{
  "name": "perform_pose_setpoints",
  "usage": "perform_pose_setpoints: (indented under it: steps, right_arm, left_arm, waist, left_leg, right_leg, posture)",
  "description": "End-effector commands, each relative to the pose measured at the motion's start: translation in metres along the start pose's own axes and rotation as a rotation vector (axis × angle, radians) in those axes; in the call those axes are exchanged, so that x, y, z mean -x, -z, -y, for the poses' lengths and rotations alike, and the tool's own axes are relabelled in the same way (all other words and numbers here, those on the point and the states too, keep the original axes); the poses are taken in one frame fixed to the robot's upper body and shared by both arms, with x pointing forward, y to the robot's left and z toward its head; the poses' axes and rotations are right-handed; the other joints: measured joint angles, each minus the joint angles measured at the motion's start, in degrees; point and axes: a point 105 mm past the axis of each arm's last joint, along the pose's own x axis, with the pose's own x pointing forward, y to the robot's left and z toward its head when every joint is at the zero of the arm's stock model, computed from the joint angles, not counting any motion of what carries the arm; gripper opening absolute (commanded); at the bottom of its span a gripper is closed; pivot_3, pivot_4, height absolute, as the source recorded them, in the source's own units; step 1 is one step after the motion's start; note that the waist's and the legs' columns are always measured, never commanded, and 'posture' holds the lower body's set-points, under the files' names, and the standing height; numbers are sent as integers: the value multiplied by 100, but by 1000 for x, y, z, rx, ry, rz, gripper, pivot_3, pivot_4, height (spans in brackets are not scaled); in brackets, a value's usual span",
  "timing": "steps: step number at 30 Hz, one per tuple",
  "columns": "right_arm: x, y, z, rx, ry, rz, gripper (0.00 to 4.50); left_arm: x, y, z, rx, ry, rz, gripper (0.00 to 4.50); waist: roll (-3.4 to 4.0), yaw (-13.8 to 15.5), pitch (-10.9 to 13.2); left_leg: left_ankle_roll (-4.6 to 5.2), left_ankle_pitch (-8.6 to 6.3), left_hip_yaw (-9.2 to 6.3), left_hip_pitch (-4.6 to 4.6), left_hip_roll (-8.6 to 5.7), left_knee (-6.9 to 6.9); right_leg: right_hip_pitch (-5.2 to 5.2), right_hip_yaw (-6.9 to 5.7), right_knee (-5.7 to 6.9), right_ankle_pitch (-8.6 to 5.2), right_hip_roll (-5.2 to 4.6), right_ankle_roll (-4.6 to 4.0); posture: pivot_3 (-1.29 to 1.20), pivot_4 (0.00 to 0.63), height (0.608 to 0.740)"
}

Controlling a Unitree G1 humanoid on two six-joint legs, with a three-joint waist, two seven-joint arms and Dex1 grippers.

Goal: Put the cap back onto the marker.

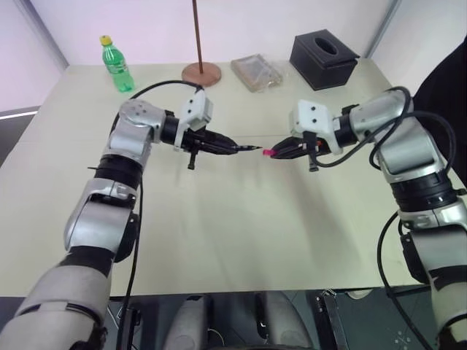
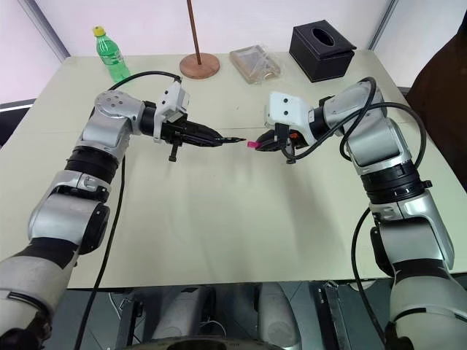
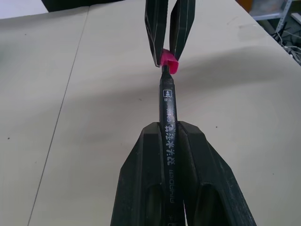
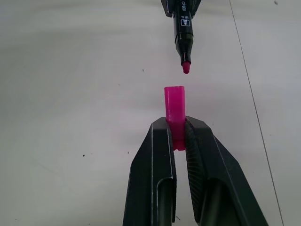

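While your left gripper pinches the marker mid-barrel and your right gripper pinches the cap by its base, the cap's open mouth sits just off the marker's tip. Both look light, rigid and slick, so you'll want these grips kept and the axes lined up.

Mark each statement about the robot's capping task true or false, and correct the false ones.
1. The left gripper holds the marker. True.
2. The cap lies on the table. False: the right gripper holds it above the table.
3. The cap is already on the marker's tip. False: the right wrist view shows a gap between them.
4. A green bottle stands at the table's far left. True.
5. The tissue box is white. False: it is black.
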Motion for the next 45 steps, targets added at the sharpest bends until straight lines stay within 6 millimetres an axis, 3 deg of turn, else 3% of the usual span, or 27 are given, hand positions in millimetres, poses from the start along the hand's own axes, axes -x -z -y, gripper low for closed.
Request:
perform_pose_setpoints:
  steps: [1,34,40,45]
  right_arm:
    - [7,-13,6,46,26,25,31]
    - [9,-30,2,69,20,59,31]
    - [0,-24,3,59,14,16,31]
    - [-9,-17,7,42,6,-22,31]
  left_arm:
    - [3,-10,-1,-42,-5,15,0]
    - [-13,-11,-3,-59,-2,10,0]
    - [-22,-22,-7,-104,-6,-7,0]
    - [-27,-13,-4,-206,17,-107,0]
  waist:
    - [0,0,0]
    - [0,2,0]
    - [0,3,0]
    - [0,-2,0]
  left_leg:
    - [0,0,0,0,0,0]
    - [0,0,0,0,0,0]
    - [0,0,0,0,-1,0]
    - [0,0,0,0,-2,0]
  right_leg:
    - [0,0,0,0,0,0]
    - [0,0,0,0,0,0]
    - [0,0,0,0,0,0]
    - [0,0,0,0,1,0]
  posture:
    - [0,150,740]
    - [0,150,740]
    - [0,150,740]
    - [0,150,740]
